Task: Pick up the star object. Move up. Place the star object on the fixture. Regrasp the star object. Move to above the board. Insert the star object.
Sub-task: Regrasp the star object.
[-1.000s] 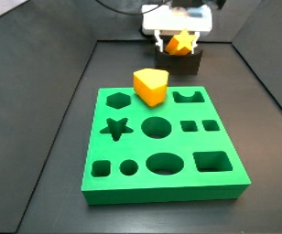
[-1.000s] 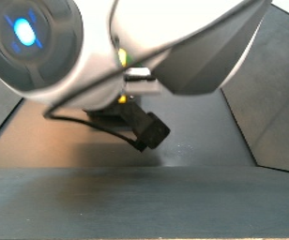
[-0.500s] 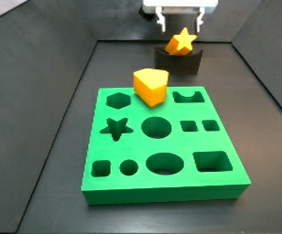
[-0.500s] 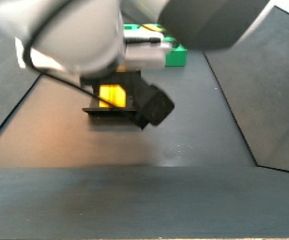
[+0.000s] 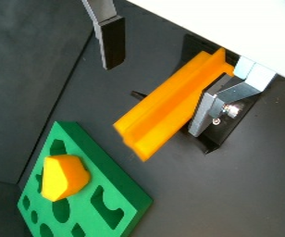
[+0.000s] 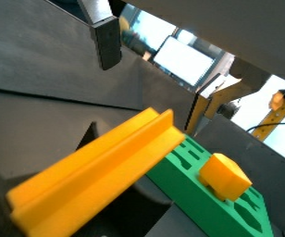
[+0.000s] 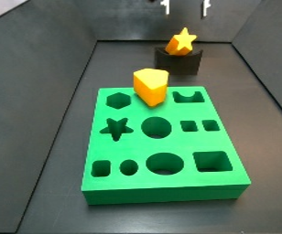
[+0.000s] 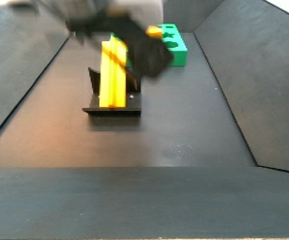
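Observation:
The star object (image 7: pixel 180 41) is an orange-yellow prism lying across the notch of the dark fixture (image 7: pixel 183 62), its star end facing this side view. It shows as a long bar (image 8: pixel 114 73) on the fixture (image 8: pixel 112 109) in a side view, and it is large in both wrist views (image 5: pixel 170 102) (image 6: pixel 95 171). My gripper (image 7: pixel 187 7) hangs open straight above it, clear of it, with only the fingertips in view. One finger (image 5: pixel 110 37) stands beside the bar, apart from it. The green board (image 7: pixel 162 137) lies nearer the front.
A stubby yellow-orange wedge block (image 7: pixel 150 85) stands on the board's far edge, between the star-shaped hole (image 7: pixel 118 127) and the fixture. It also shows in both wrist views (image 5: pixel 61 176) (image 6: pixel 226 176). Dark walls enclose the black floor on both sides.
My gripper was down around the star object on the fixture a second ago. It has let go and risen straight up. The star object stays on the fixture.

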Robot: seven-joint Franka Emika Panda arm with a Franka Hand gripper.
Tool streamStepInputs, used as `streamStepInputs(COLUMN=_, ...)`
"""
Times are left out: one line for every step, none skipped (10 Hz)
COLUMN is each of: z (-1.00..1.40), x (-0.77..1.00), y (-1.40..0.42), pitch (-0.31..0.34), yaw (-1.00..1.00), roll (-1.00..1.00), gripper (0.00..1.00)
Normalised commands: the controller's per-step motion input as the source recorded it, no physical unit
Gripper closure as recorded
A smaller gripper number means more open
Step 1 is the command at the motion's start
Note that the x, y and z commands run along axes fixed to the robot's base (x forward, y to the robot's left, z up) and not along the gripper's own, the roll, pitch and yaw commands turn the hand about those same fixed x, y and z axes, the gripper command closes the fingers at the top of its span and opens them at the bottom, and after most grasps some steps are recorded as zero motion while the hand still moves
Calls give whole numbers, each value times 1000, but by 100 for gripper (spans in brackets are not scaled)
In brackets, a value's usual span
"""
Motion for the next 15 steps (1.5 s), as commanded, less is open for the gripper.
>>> streamStepInputs(z=829, x=-43, y=-1000, pitch=58, yaw=10, roll=1000, gripper=0)
streamStepInputs(z=781, x=-50, y=-1000, pitch=54, yaw=9, roll=1000, gripper=0)
streamStepInputs(z=713, x=-53, y=-1000, pitch=53, yaw=9, roll=1000, gripper=0)
streamStepInputs(z=587, x=-55, y=-1000, pitch=50, yaw=9, roll=1000, gripper=0)
streamStepInputs(z=364, x=-45, y=-811, pitch=48, yaw=8, roll=1000, gripper=0)
streamStepInputs(z=245, x=-36, y=-679, pitch=46, yaw=9, roll=1000, gripper=0)
streamStepInputs(z=99, x=-26, y=-333, pitch=41, yaw=9, roll=1000, gripper=0)
streamStepInputs(z=54, x=-26, y=-188, pitch=39, yaw=10, roll=1000, gripper=0)
streamStepInputs(z=17, x=-24, y=-11, pitch=35, yaw=11, roll=1000, gripper=0)
streamStepInputs(z=20, x=-16, y=-17, pitch=32, yaw=11, roll=1000, gripper=0)
streamStepInputs(z=20, x=-4, y=-33, pitch=28, yaw=12, roll=1000, gripper=0)
streamStepInputs(z=17, x=-1, y=-24, pitch=27, yaw=14, roll=1000, gripper=0)
streamStepInputs(z=15, x=3, y=-18, pitch=28, yaw=15, roll=1000, gripper=0)
streamStepInputs(z=14, x=3, y=-18, pitch=34, yaw=18, roll=1000, gripper=0)
streamStepInputs(z=11, x=10, y=-18, pitch=40, yaw=20, roll=1000, gripper=0)
